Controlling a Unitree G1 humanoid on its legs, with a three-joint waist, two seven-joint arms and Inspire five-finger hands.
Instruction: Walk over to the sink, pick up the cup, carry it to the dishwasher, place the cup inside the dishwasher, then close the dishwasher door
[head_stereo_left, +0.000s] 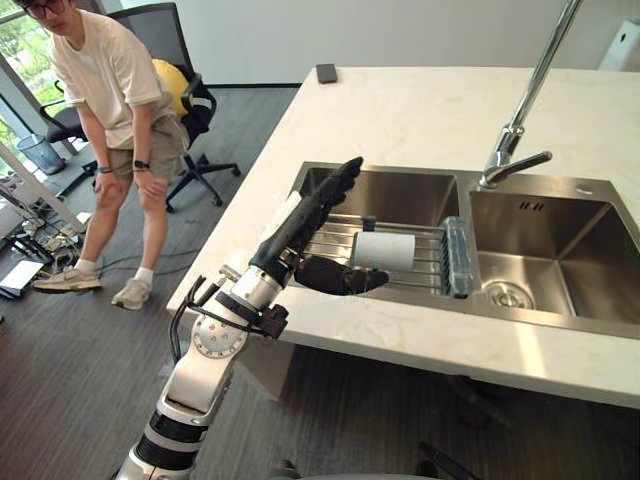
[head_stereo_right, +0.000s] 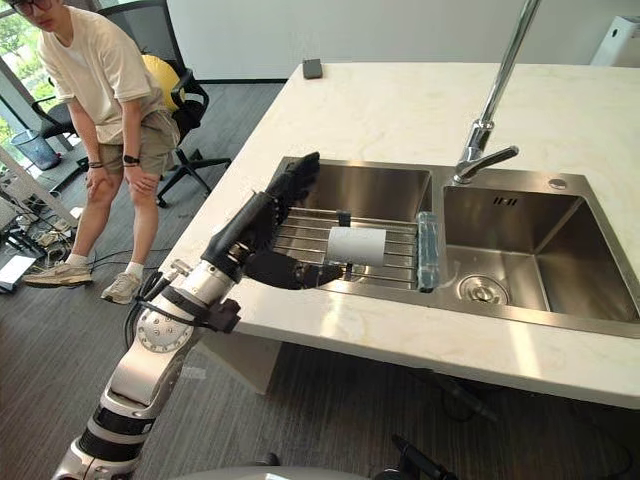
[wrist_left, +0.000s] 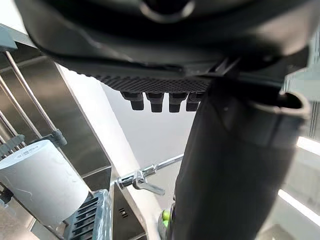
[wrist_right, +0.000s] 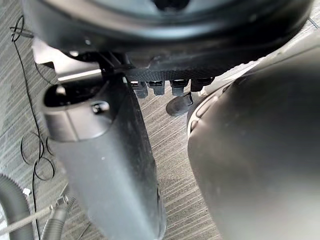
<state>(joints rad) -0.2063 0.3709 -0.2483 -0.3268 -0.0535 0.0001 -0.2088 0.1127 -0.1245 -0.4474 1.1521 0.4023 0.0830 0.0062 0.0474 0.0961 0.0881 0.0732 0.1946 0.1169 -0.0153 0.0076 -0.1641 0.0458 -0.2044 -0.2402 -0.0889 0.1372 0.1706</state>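
1. The fingers (head_stereo_left: 338, 183) of my left hand (head_stereo_left: 300, 228) are straight and spread, angled out over the left basin of the sink (head_stereo_left: 410, 195). They hold nothing.
2. Its thumb (head_stereo_left: 335, 277) is splayed well away from them and runs along the sink's front rim. The tip is just beside the cup (head_stereo_left: 385, 251); I can't tell whether it touches.
3. The cup lies on its side on the rack (head_stereo_right: 300, 235) across that basin. It sits to the right of my palm, in the open gap between thumb and fingers.
4. Its long axis appears to follow the rack bars, parallel to the front edge of the surface (head_stereo_left: 420, 110), so one end faces the palm.
5. My judgement: the hand must slide right along the bars until the fingers pass over the cup's barrel before closing.
6. My right hand (wrist_right: 160, 50) hangs over the floor (wrist_right: 170, 150), fingers relaxed and empty. The left hand is clearly nearer.
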